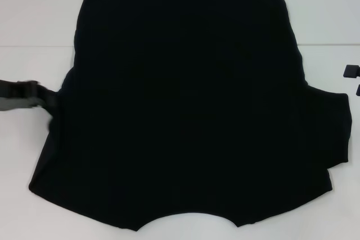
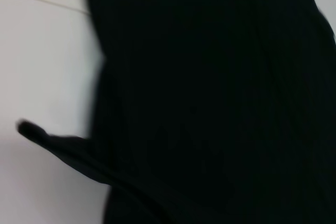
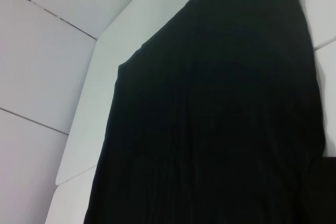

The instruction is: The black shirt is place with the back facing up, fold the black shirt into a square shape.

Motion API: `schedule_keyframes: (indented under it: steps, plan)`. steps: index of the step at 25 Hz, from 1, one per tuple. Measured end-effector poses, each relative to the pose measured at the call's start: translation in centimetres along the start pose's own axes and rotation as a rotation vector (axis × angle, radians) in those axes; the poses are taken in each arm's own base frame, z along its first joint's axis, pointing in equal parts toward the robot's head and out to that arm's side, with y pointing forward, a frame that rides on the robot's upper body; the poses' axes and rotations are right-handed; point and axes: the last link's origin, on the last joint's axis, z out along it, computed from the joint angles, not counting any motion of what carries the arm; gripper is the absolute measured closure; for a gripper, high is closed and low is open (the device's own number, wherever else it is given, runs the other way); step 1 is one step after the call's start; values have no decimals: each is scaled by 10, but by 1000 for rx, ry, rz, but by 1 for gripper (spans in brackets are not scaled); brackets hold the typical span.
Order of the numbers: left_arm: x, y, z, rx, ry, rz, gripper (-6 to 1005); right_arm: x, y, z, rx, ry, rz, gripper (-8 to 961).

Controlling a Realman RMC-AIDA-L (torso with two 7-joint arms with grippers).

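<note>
The black shirt [image 1: 185, 105] lies spread flat on the white table, its plain side up, with the collar notch at the near edge and the hem far away. It also fills the left wrist view [image 2: 210, 98] and the right wrist view [image 3: 210, 119]. My left gripper [image 1: 46, 102] reaches in from the left and meets the shirt's left sleeve edge; dark fabric hides its fingers. In the left wrist view a thin point of sleeve fabric [image 2: 47, 137] sticks out over the table. My right gripper [image 1: 354, 80] pokes in at the right edge, just off the right sleeve [image 1: 332, 133], with two black tips apart and nothing between them.
The white table [image 1: 34, 21] shows on the left, right and far sides of the shirt, with a faint seam line [image 1: 34, 46] running across it. In the right wrist view the table's far edge and a white panelled wall [image 3: 42, 77] show beyond the shirt.
</note>
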Motion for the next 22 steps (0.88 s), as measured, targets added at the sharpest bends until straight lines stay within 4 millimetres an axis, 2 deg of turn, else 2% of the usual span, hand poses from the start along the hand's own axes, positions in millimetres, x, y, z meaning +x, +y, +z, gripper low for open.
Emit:
schedule_keyframes:
  steps: [1,4,12,15,17,20,22]
  plan:
    - [2,14,9,0,-52,57,989,0,0,0,0,-1,-1,78]
    - [4,30,22,14,-109,131,989,-1,0,0,0,-1,-1,79]
    - [-3,54,45,37,-221,280,988,0,0,1,2,-4,0,79]
    - [0,55,38,32,-200,310,988,0,0,1,4,-3,-1,79]
    - [1,56,23,-39,-119,356,988,0,0,1,5,2,-6,79]
    - [-6,58,-1,-204,32,461,854,1,0,2,7,12,-10,80]
    - [-11,53,-9,-252,90,475,764,1,0,2,10,19,-20,80]
